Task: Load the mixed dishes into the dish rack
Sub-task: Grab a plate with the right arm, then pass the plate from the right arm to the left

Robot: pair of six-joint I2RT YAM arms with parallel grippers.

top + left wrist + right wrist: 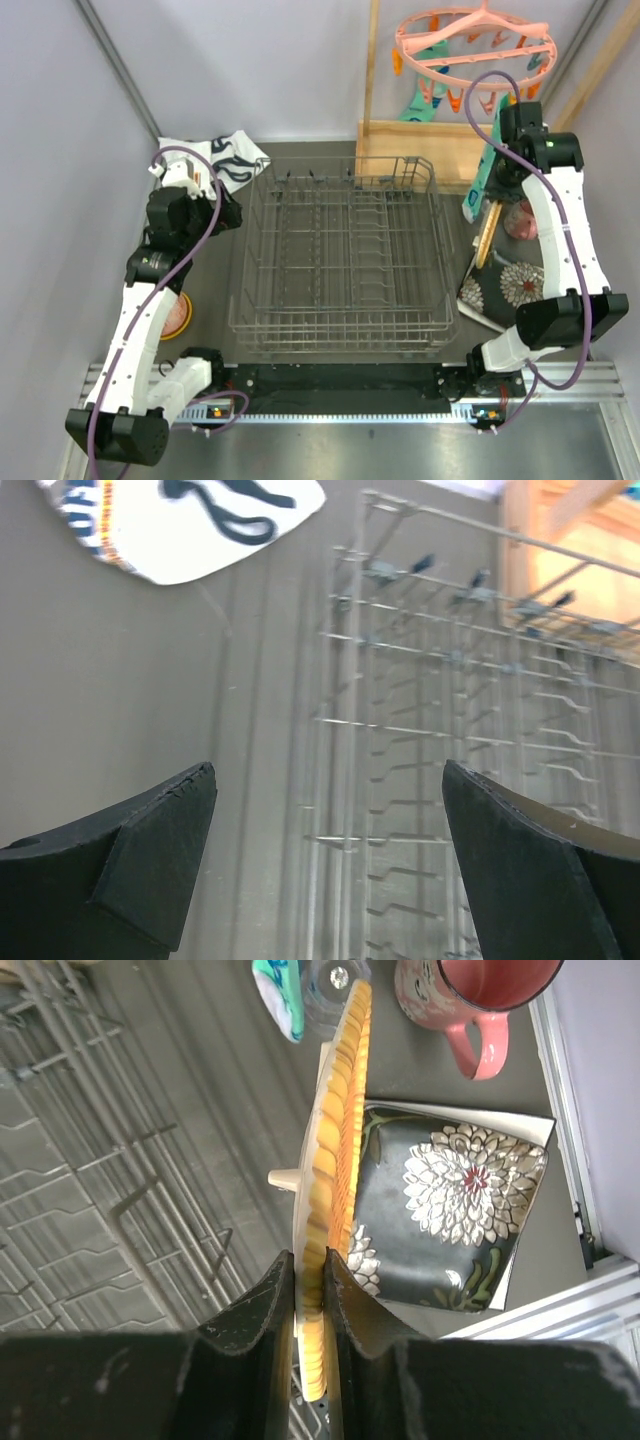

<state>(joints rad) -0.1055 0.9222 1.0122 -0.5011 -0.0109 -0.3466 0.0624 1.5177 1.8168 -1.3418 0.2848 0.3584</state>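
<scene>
Your right gripper (310,1260) is clamped on the rim of the yellow plate (340,1130), holding it on edge, just right of the dish rack (340,260). The black floral plate (450,1210) lies flat beside and under it, and the pink cup (470,990) and the small clear glass (335,980) stand farther back on that same side. Your left gripper (328,775) hangs with its jaws spread wide and nothing between them, by the rack's left wall, near the white cloth (190,520). The rack holds no dishes. The orange bowl (178,315) sits on the table left of the rack.
</scene>
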